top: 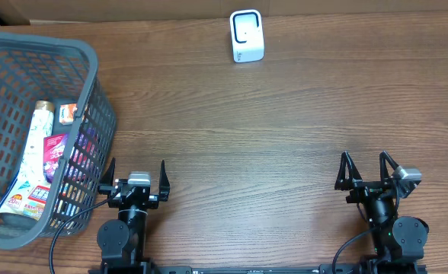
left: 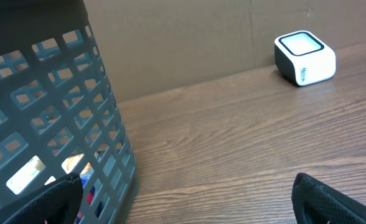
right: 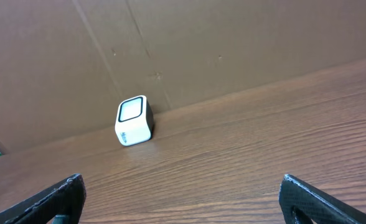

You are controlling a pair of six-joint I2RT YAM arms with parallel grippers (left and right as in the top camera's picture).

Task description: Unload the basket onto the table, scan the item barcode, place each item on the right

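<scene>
Nothing of the task is judged to be done yet. The left gripper (top: 135, 171) and the right gripper (top: 365, 165) are both seen spread wide and empty, low at the near edge, and no item is held. The goods to be scanned are found in the grey basket (top: 94, 72), just beside the left gripper on its outer side: a tall white tube (top: 32, 156), a pink packet (top: 56, 148) and a small orange pack (top: 68, 113). No barcode can be made out on any of them. The white scanner (top: 247, 36) is placed well ahead of both claws, ahead-right of the left one and ahead-left of the right one. Picking an item, carrying it forward and turning its code to the scanner are all left to do. The table (top: 247, 137) is finished in dark wood grain and is backed by a cardboard wall (right: 170, 37) just behind the scanner.
</scene>
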